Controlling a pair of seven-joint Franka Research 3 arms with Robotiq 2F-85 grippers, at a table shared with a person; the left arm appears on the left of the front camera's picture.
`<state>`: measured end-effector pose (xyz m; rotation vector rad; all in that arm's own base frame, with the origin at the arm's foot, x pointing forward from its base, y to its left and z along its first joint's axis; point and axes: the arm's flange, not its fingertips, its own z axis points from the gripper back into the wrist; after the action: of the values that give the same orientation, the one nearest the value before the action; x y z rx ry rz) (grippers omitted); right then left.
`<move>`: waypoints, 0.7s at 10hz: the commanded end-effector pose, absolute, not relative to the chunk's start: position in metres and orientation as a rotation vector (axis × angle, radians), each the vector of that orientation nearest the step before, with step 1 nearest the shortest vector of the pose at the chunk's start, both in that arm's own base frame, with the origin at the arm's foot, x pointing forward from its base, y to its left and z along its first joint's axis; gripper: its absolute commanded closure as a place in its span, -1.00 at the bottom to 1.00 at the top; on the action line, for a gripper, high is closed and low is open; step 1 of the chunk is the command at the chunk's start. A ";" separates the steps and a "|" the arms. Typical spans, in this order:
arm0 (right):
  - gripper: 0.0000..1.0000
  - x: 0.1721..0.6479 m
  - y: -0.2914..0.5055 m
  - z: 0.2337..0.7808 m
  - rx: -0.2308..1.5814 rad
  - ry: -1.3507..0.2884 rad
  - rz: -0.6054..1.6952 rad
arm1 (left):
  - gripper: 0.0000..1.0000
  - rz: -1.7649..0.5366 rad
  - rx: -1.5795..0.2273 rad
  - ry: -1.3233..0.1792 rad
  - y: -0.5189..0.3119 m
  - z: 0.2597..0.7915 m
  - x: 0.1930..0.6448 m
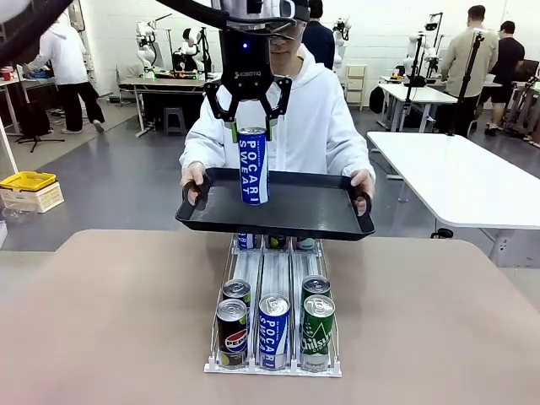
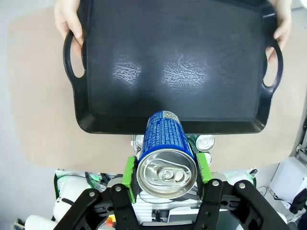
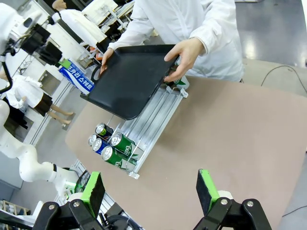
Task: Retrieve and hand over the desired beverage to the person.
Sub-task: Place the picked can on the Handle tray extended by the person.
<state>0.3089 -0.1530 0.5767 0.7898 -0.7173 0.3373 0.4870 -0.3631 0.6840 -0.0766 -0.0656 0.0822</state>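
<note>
Hovering over lab's tan table [image 1: 84, 321], left end effector [image 1: 251, 131] clamps can [image 1: 252, 169]; right end effector [image 3: 151, 191] gapes.

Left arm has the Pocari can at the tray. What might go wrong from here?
1. In the left wrist view the Pocari can hangs over the near rim of the tray; released there, it may tip off onto the rack below.
2. The person's hands hold the tray in the air, so it may shift when the left gripper opens.

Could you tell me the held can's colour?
Blue can with white lettering; front view shows it best.
</note>
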 end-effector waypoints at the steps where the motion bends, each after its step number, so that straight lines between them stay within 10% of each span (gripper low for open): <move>1: -1.00 0.312 -0.153 0.577 0.819 -0.745 0.349 | -0.15 0.081 -0.112 -0.005 -0.370 0.691 0.517; 7: -1.00 0.312 -0.153 0.577 0.819 -0.745 0.349 | -0.15 0.094 -0.069 -0.064 -0.408 0.663 0.556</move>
<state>0.3090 -0.1529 0.5767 0.7898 -0.7170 0.3376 0.5413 -0.3889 0.6375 -0.0873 -0.0230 0.0794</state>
